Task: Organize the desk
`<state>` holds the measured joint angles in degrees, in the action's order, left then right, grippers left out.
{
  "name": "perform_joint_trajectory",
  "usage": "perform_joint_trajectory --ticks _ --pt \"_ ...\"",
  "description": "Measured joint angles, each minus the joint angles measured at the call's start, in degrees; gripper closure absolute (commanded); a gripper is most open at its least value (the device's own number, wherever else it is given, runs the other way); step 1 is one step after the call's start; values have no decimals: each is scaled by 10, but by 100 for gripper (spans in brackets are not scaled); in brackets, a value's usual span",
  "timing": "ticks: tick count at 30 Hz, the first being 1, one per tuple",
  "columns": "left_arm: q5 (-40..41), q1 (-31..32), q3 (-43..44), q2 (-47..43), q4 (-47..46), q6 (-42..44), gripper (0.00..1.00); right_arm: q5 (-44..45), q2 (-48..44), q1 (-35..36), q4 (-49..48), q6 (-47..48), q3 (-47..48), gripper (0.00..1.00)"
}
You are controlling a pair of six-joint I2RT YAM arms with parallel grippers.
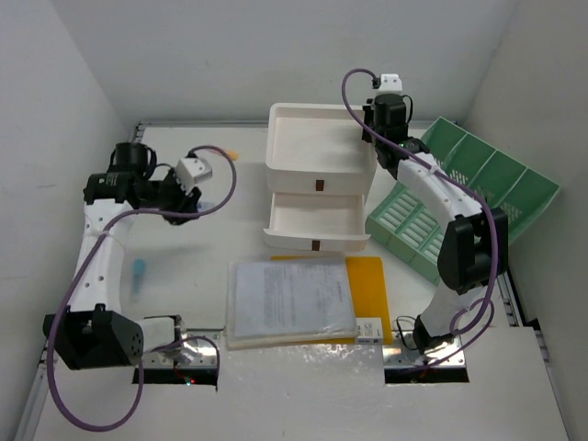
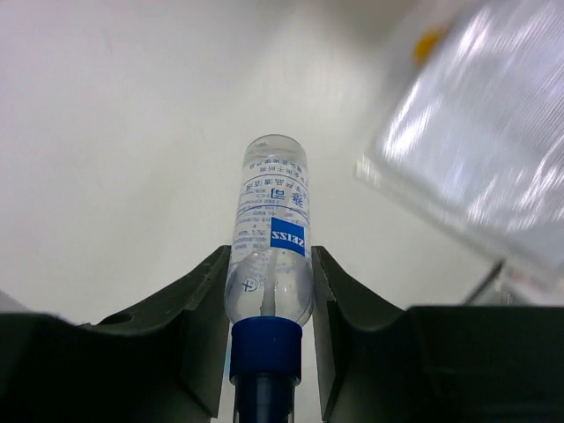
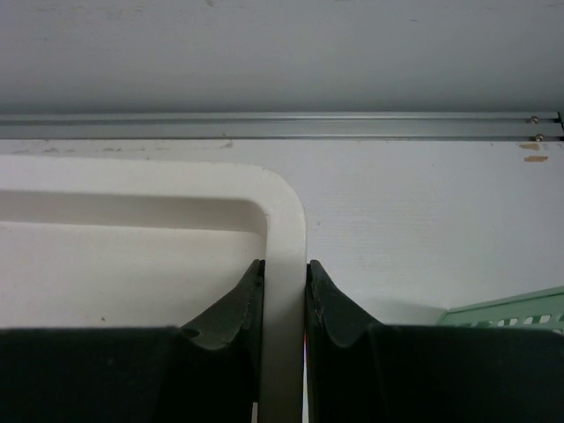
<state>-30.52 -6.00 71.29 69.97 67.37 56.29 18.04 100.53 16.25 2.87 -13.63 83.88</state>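
Currently the left tool (image 2: 271, 260) holds a small clear bottle (image 2: 271, 211) by its shoulder, with the blue cap back between the fingers. The bottle is smooth and round, so a light hold could let it slide out and roll. The right tool (image 3: 284, 266) is pinched narrow on the side wall of a white box (image 3: 284, 207); a pull could drag or tip it. Left of that tool, the box's top tray looks empty. So does the open drawer (image 1: 312, 220) back toward its base. The white surface (image 3: 423, 220) lies under both tools.
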Motion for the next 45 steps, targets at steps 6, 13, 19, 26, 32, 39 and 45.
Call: perform_joint_trajectory --ticks 6,13,19,26,32,39,45 --pt "-100 164 19 -7 -177 -141 100 -4 1 -1 6 -1 4 97" --pt "-71 363 -19 93 -395 -239 100 -5 1 -2 7 -3 5 97" --pt "-49 399 7 227 -486 -240 56 -5 1 -2 7 -3 5 98" --pt "-49 421 54 283 -497 -208 0 4 6 -5 4 -7 8 97" --pt "-36 421 105 277 -443 -206 0 4 15 -5 11 -7 21 97" --pt "-20 424 146 193 -388 -202 46 8 24 -5 25 -7 37 97" --pt "10 477 69 83 -342 -182 99 10 49 -4 53 -10 78 100"
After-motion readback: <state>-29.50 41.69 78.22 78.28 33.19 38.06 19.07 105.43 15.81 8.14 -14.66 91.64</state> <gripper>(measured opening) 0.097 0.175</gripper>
